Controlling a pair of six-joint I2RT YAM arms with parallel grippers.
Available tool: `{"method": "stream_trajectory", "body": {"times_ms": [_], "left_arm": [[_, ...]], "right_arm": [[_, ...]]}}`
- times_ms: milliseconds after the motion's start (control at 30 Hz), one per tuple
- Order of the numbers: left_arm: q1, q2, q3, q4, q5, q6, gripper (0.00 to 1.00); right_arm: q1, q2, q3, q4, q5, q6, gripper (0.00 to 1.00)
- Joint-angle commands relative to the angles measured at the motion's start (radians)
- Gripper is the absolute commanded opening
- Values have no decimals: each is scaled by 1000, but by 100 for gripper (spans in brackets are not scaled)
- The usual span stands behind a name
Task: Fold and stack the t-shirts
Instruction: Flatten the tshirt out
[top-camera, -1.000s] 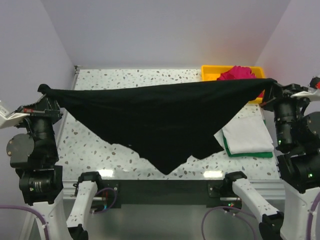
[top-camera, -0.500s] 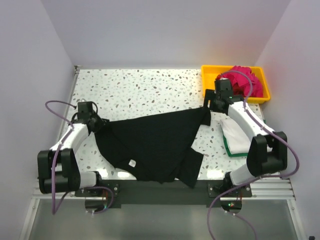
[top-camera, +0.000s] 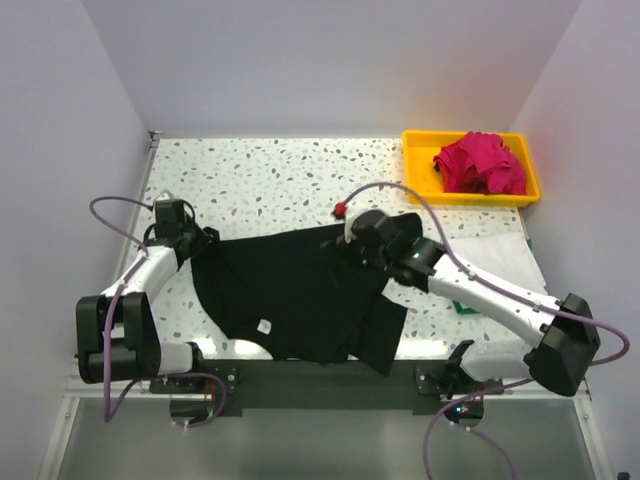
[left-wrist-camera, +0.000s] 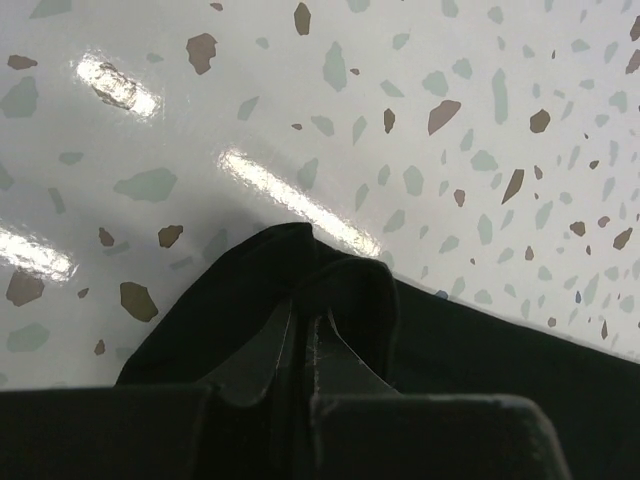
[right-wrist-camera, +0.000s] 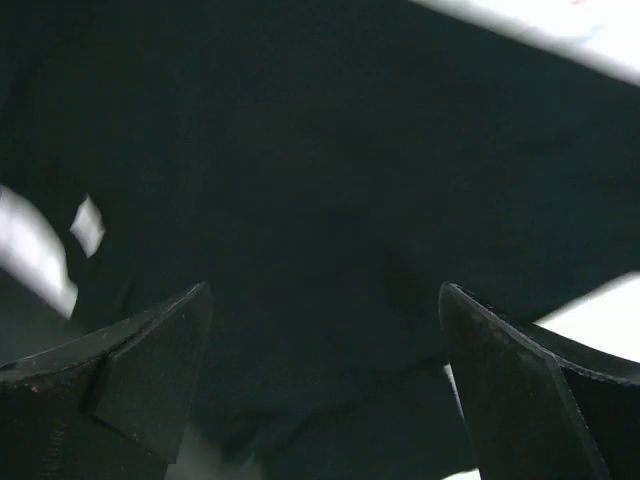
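Top view: black t-shirt (top-camera: 300, 300) lies rumpled at 6 o'clock on the surface (top-camera: 260, 180), left end effector (top-camera: 193, 246) at its 9 o'clock edge, right end effector (top-camera: 352, 243) over its 1 o'clock edge. Left wrist view: end effector pressed together, pinching a black cloth corner. Right wrist view: jaws spread wide, empty, above cloth near the white label (right-wrist-camera: 88, 222); risk, by my judgement: with that side loose, a left-hand pull drags and bunches the shirt rather than flattening it.
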Motion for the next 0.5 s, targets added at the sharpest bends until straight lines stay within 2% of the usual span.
{"method": "stream_trajectory", "body": {"times_ms": [0, 33, 133, 267, 467], "left_arm": [[7, -49, -19, 41, 4, 27, 0], [7, -54, -22, 39, 4, 28, 0], [7, -60, -30, 36, 9, 31, 0], [7, -67, -41, 32, 7, 36, 0], [7, -87, -50, 27, -6, 45, 0]], "right_arm": [[151, 28, -88, -15, -79, 54, 98], [241, 40, -102, -20, -79, 61, 98], [400, 112, -90, -77, -67, 86, 97], [526, 221, -61, -117, -42, 109, 91], [620, 371, -6, -86, -40, 129, 67]]}}
